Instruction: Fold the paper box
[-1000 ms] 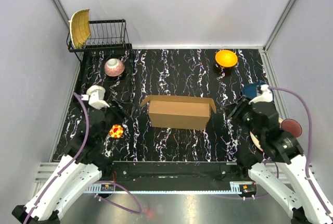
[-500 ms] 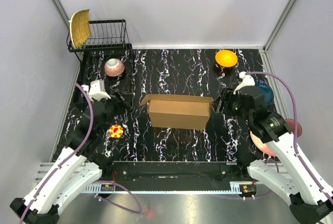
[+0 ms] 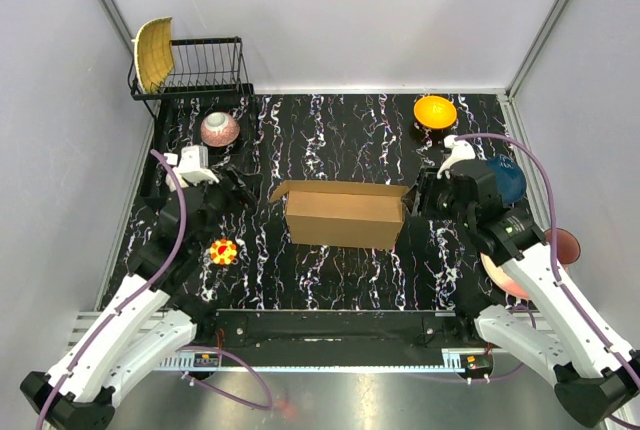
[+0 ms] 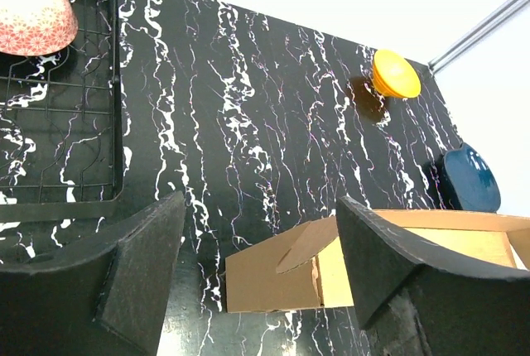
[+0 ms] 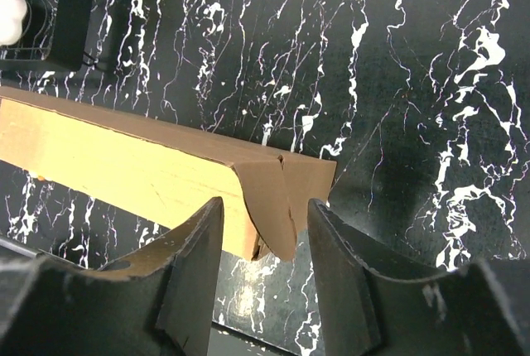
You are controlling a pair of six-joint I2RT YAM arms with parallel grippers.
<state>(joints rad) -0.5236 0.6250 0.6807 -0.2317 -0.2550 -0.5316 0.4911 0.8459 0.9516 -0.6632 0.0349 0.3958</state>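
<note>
The paper box [image 3: 345, 215] is plain brown cardboard, open at the top, standing mid-table with small flaps sticking out at both ends. My left gripper [image 3: 236, 191] is open and empty, just left of the box's left end. In the left wrist view the box [image 4: 273, 277] and its left flap show between the open fingers [image 4: 141, 265], still apart from them. My right gripper [image 3: 418, 196] is open at the box's right end. In the right wrist view the box's end flap [image 5: 277, 207] hangs between the fingers [image 5: 348, 265], which are not closed on it.
A black dish rack [image 3: 200, 65] holding a yellow dish [image 3: 153, 53] stands at the back left. A pink bowl [image 3: 220, 129], an orange bowl [image 3: 435, 111], a blue bowl [image 3: 505, 178], a red bowl [image 3: 562, 243] and a coloured ball [image 3: 224, 251] surround the box.
My right gripper has moved left and away from me up to the box's right end. My left gripper has moved farther from me and toward the box's left end.
</note>
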